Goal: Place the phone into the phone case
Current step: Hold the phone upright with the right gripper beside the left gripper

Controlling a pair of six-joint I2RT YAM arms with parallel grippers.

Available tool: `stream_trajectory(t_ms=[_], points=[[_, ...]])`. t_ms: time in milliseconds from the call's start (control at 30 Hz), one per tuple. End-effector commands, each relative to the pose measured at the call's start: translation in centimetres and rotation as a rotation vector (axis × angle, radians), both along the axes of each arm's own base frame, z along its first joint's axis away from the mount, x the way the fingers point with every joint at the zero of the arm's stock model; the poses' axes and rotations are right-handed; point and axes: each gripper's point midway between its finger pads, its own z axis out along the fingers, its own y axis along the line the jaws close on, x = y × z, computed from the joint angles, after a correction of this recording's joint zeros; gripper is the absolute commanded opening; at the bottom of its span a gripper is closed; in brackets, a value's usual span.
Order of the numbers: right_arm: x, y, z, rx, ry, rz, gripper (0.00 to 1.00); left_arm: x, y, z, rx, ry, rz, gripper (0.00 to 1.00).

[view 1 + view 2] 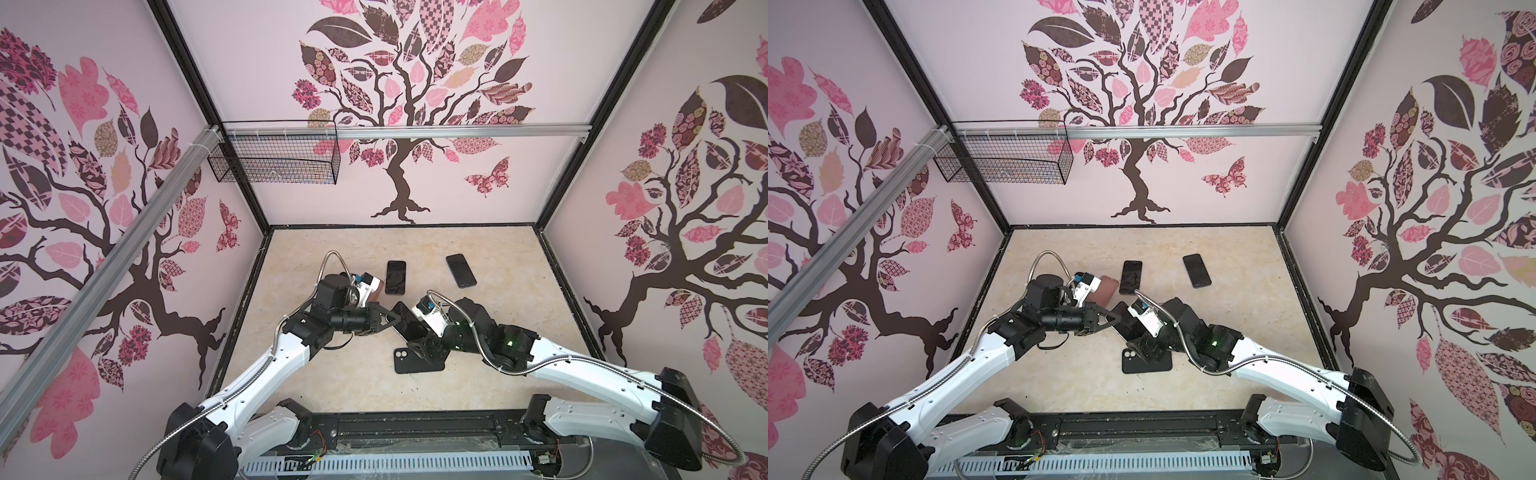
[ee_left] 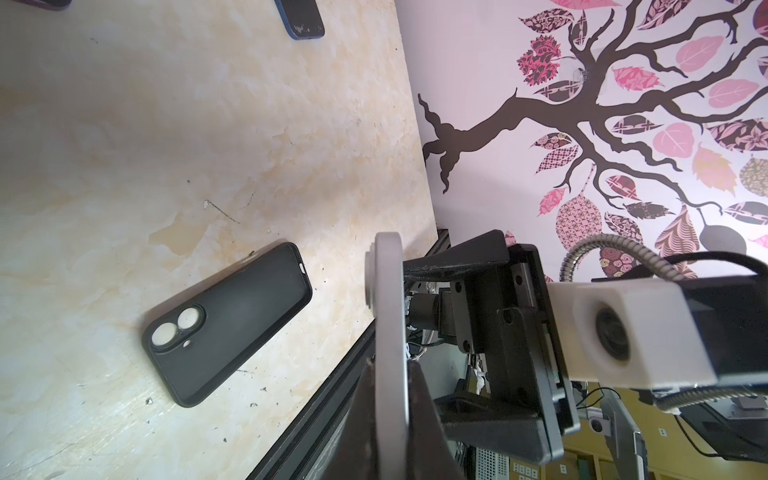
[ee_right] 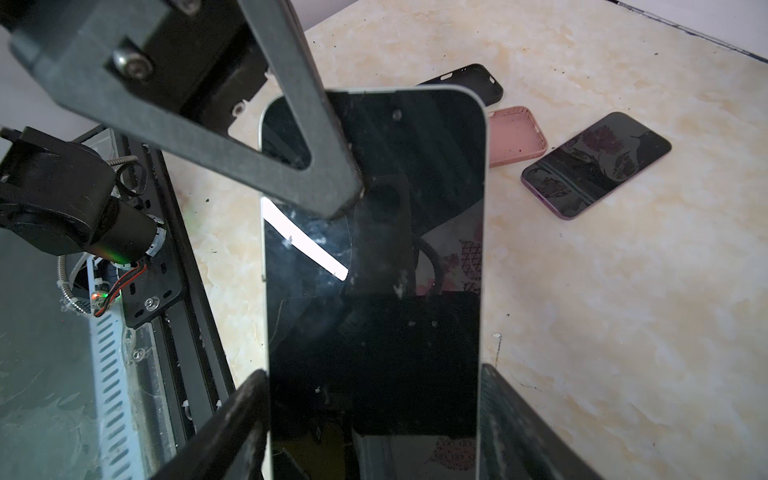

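- Right pincer (image 3: 372,372) was clamped on the phone (image 3: 374,316), one jaw against each long side near the end closest to that wrist. The dark screen faced the wrist camera.
- Left pincer (image 1: 397,318) was shut on the same phone, pinching through its thickness at a long edge towards the far end. The left wrist view showed the phone edge-on between its jaws.
- The phone therefore hung between the two arms over the middle of the worktop (image 1: 332,395), tilted and apparently clear of the surface.
- The black case (image 2: 226,322) lay flat on the worktop, partly beneath the right arm's wrist in both top views, and neither arm touched it. Bare worktop showed through its camera cut-outs, but whether its open side faced up could not be told.
- A pink case (image 3: 515,135) and a second black case (image 3: 469,81) lay further off, beside a purple-edged phone (image 3: 594,164). Another spare phone (image 1: 460,270) lay well apart from them.
- Judged from this, only the pick-up was done: the phone was lifted and held at both ends.
- Everything about the fitting remained. The phone had yet to be brought over a case, lined up with its rim and camera opening, and pressed in, and no case was being steadied for that.
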Motion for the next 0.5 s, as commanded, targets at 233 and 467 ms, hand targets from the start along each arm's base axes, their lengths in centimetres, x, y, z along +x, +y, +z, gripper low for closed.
stream_trajectory(t_ms=[233,467], points=[[0.5,-1.3,3.6,0.111,-0.027,-0.117,1.00,0.4,0.2,2.6,-0.033,-0.123,0.013,0.00],[0.0,-2.6,4.5,0.143,0.077,-0.198,1.00,0.9,1.5,3.0,0.011,-0.207,0.093,0.00]])
